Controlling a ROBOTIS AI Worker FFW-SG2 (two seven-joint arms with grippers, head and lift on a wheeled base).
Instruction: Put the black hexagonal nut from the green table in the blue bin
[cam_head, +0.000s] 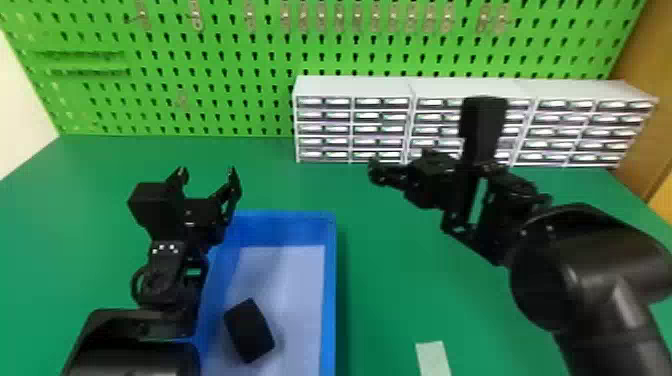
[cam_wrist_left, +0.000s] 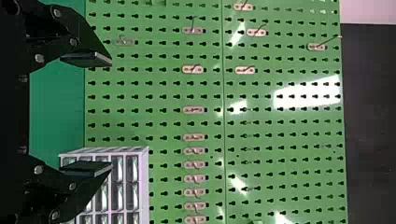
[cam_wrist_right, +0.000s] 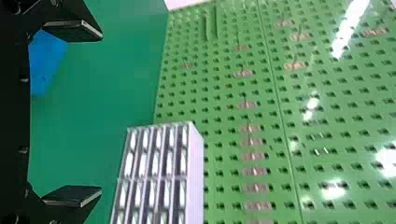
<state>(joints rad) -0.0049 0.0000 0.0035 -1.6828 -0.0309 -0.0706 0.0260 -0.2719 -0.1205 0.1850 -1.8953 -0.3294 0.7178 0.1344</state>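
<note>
Flat green table (cam_head: 390, 280); white multi-drawer cabinets (cam_head: 352, 89) at the back, pale patches on the fronts, no legible text. Blue rectangular plastic bin (cam_head: 330, 280) has a chunky black angular block (cam_head: 249, 331) in it, presumably the nut, so likely done. Left gripper (cam_wrist_left: 111, 113) and right gripper (cam_wrist_right: 101, 113): fingers apart, nothing between. Guess: nut's light, stiff, maybe a bit slick, not fragile; grab across opposite flats. No readable marking on it.
</note>
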